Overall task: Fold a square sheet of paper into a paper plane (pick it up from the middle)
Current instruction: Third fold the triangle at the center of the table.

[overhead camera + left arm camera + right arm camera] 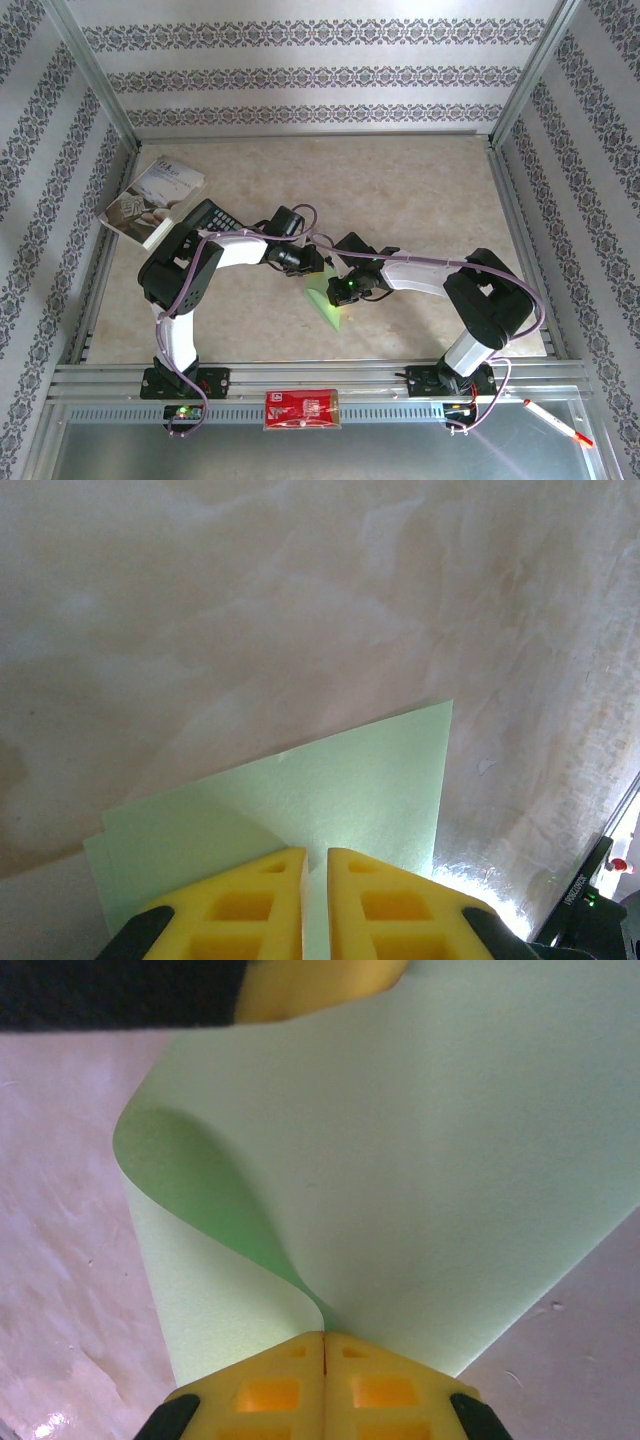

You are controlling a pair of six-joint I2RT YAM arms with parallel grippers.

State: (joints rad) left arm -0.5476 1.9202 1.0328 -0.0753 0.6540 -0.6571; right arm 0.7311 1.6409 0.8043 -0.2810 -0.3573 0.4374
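Note:
The square sheet of paper (325, 298) is light green and lies bent under my two grippers on the middle of the table. My left gripper (308, 268) is slightly open over the paper, inside its far edge. In the left wrist view the paper (360, 780) shows through the narrow slit between the yellow fingers of the left gripper (316, 855), with a second layer showing at the left. My right gripper (323, 1335) is shut on the near edge, where the paper (430, 1160) curls into a loop. A left fingertip (320, 985) shows at the paper's top edge. No dart shape shows.
A grey-white booklet (155, 200) and a black calculator (208, 215) lie at the back left, beside the left arm's elbow. A red packet (302, 408) sits on the front rail between the bases. A white pen (558, 422) lies at the front right. Bare marble table (420, 190) stretches behind.

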